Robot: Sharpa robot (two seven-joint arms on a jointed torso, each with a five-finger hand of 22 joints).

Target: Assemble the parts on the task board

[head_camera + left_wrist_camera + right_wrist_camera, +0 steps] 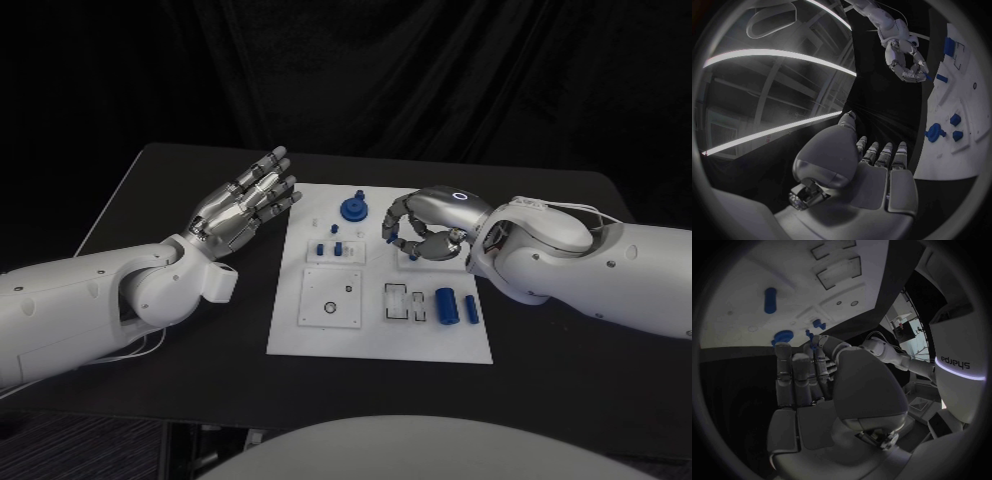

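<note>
Fingers straight and together, my left hand (248, 205) hangs flat and empty over the black table (159, 190), just off the board's nine-o'clock edge; I judge it is parked there so the board (378, 345) stays free for the other arm.

Moving right, the board lies in the middle of the table with its parts spread where each seat needs them. A round blue knob (355, 210) stands near the board's twelve-o'clock edge. Below it, small blue pegs (336, 250) stand in a raised block. Toward eight o'clock sits a square plate with a hole (332, 307), and at its three o'clock side a slotted holder (397, 300) with two blue cylinders (459, 305) lying just beside it, still loose and, I'd say, waiting their turn.

My right hand (421, 228) hovers over the board's upper right, at about two o'clock from its centre, fingers curled inward into a ring. Something small and blue shows at the fingertips (811, 340) in the right wrist view, but I cannot tell whether I am pinching a part or only closing above one.
</note>
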